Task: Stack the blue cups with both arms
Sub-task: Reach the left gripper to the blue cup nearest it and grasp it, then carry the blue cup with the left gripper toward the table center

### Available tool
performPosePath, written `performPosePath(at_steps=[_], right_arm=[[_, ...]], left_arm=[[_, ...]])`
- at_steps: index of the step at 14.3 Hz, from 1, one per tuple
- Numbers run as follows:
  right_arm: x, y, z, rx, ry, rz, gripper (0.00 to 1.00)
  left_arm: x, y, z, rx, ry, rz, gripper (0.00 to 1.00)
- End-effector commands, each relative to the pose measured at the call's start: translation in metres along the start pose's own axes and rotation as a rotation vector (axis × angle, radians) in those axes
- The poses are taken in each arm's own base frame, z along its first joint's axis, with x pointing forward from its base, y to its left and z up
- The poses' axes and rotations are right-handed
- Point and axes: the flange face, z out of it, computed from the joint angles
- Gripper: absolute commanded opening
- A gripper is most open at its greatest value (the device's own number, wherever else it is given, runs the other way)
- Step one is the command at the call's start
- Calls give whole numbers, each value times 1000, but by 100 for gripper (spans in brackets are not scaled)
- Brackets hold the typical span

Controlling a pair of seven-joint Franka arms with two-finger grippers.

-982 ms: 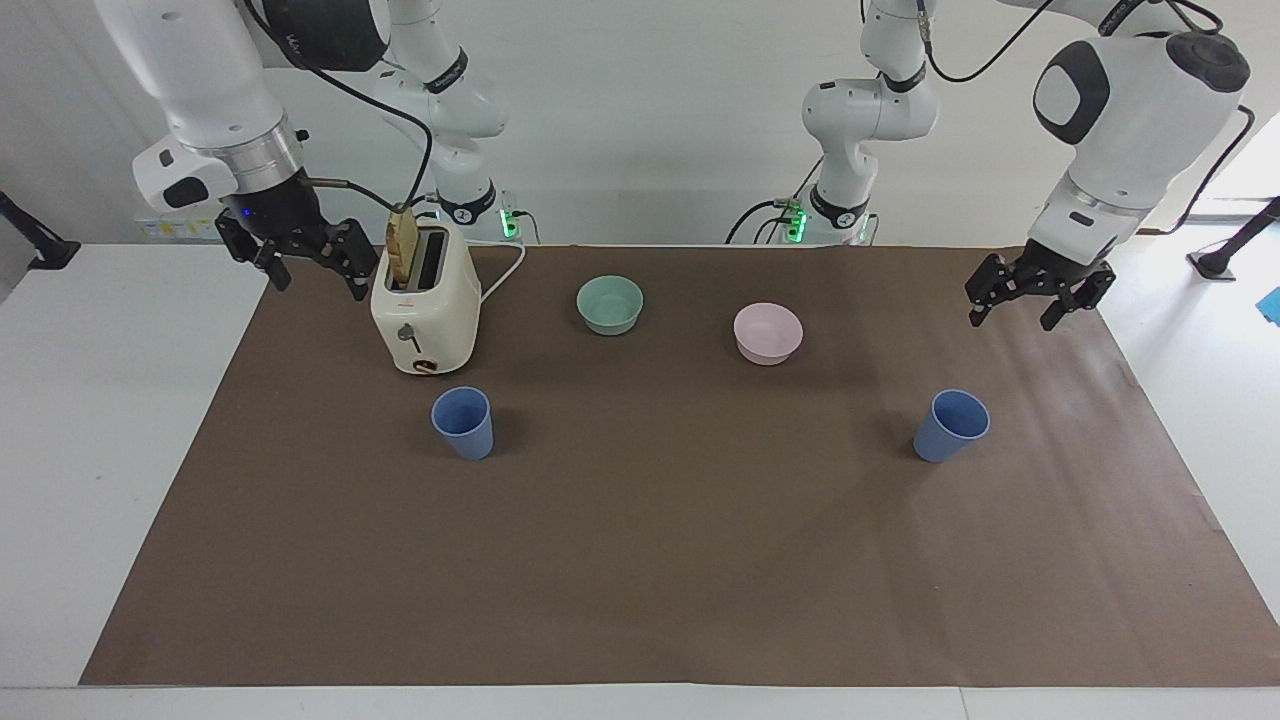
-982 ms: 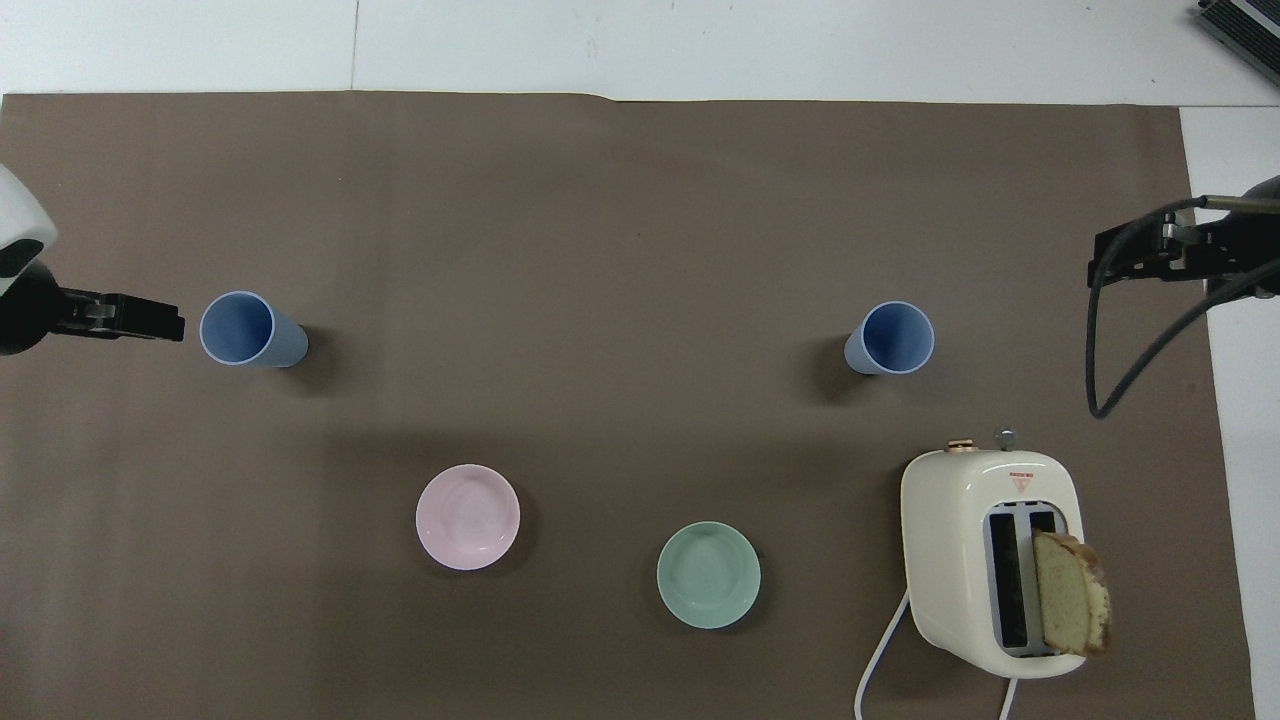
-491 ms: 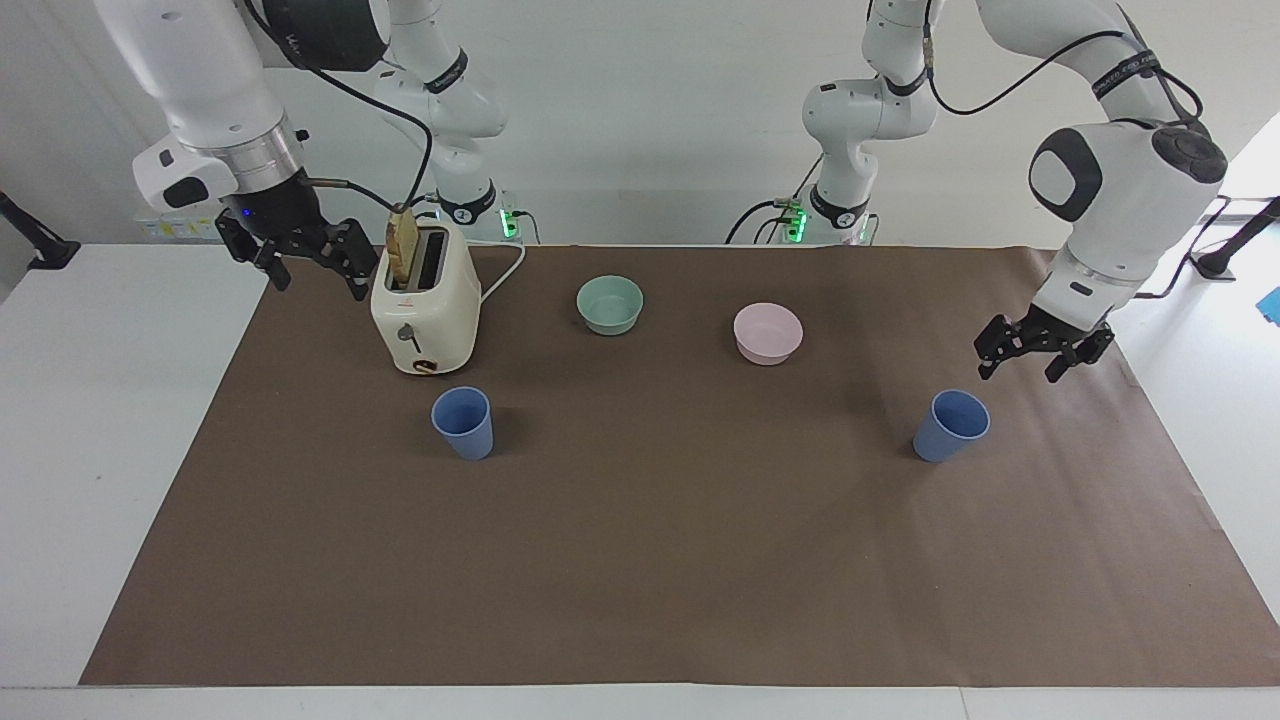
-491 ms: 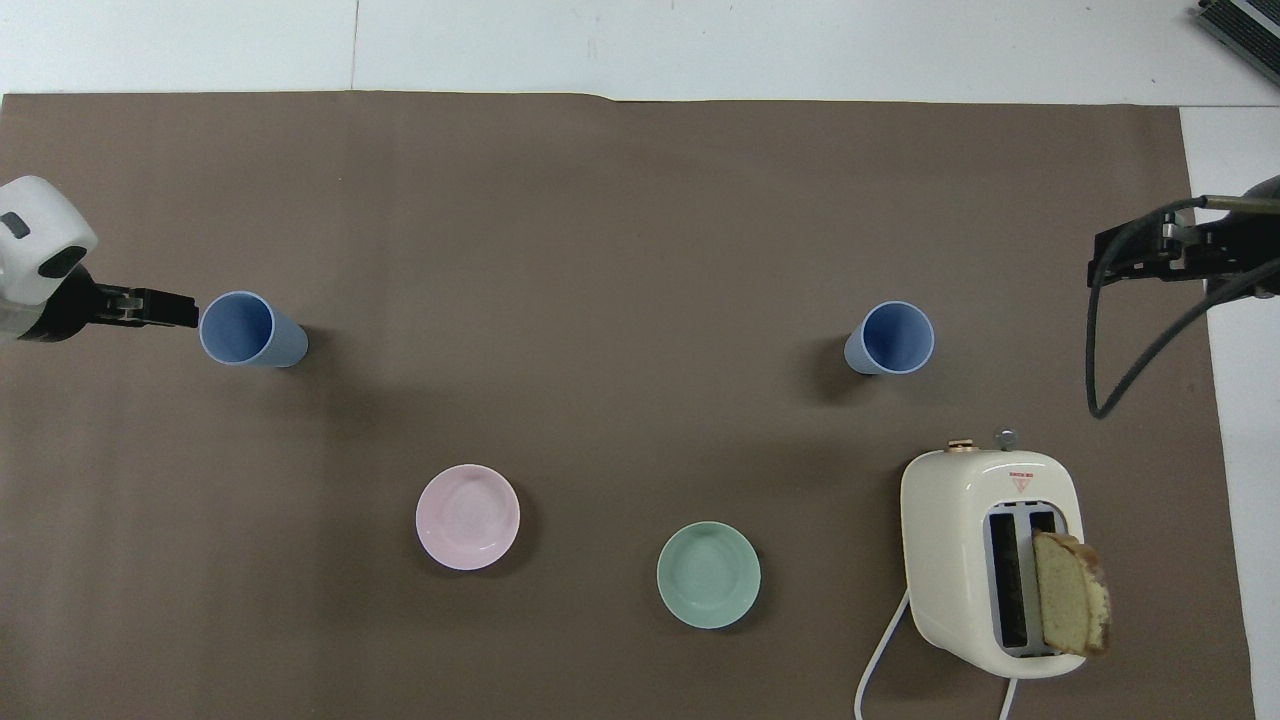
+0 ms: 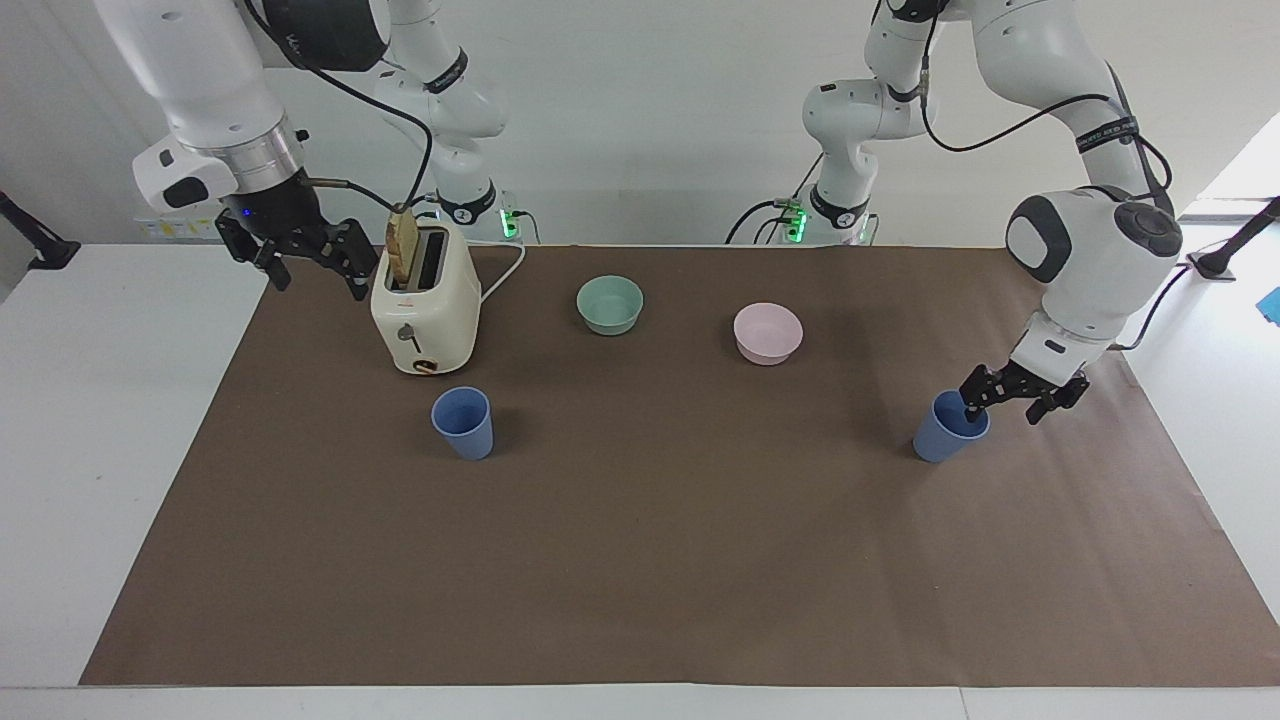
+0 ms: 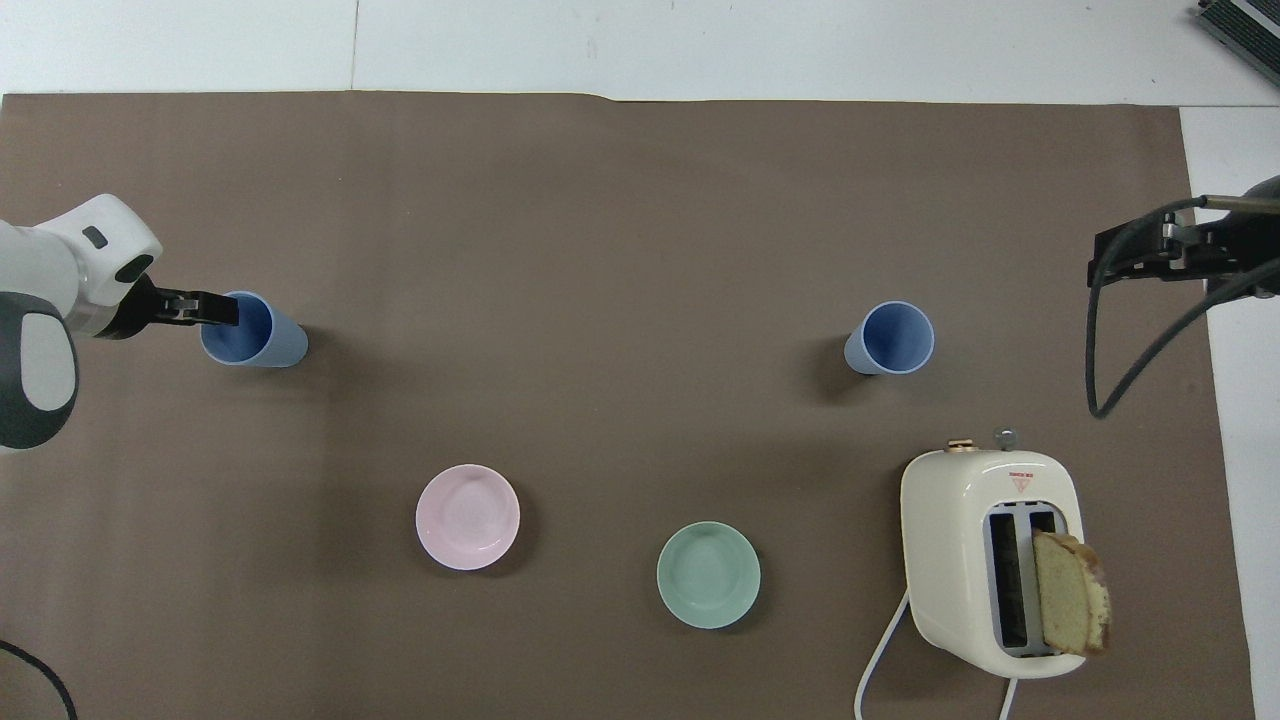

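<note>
The right gripper (image 5: 308, 262) waited, fingers spread, beside the toaster (image 5: 425, 310), off to the side of one blue cup (image 5: 463, 422). The left gripper (image 5: 1013, 398), spread, straddled the other cup's (image 5: 943, 432) rim at the left arm's end: the grasp step. Next, probably pinch, then lift.

Two blue cups (image 5: 463, 422) (image 5: 949, 426) upright, rims up, well apart.

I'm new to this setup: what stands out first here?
The left gripper has reached the rim of the blue cup at its end of the table, one finger seemingly inside. The second cup stands alone just farther from the robots than a cream toaster with bread sticking up. The right gripper waits beside the toaster.
</note>
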Motion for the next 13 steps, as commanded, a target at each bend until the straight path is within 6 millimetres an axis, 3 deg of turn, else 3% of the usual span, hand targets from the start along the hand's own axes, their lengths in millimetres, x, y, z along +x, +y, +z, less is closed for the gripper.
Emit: performPosePath(at_steps=[1, 2, 3, 5, 6, 10, 12, 13], right_arm=[[-5, 1, 0, 16, 6, 12, 100], [-6, 1, 0, 15, 6, 17, 100], [-5, 1, 0, 16, 6, 17, 100], [-5, 0, 0, 17, 5, 17, 100], [-5, 0, 0, 17, 5, 17, 100], [-6, 0, 0, 17, 5, 14, 100], [-6, 0, 0, 17, 5, 14, 100], [-6, 0, 0, 17, 5, 14, 100]], left_arm=[[-14, 3, 14, -21, 14, -14, 85], [-14, 3, 16, -23, 11, -15, 77], [-15, 3, 16, -25, 7, -16, 64], [-16, 4, 16, -28, -4, -13, 17], [-17, 4, 17, -29, -11, -14, 1], [-16, 11, 13, -41, -46, -1, 0], [-9, 15, -3, -43, -37, 7, 0], [-5, 31, -10, -47, -35, 30, 0]])
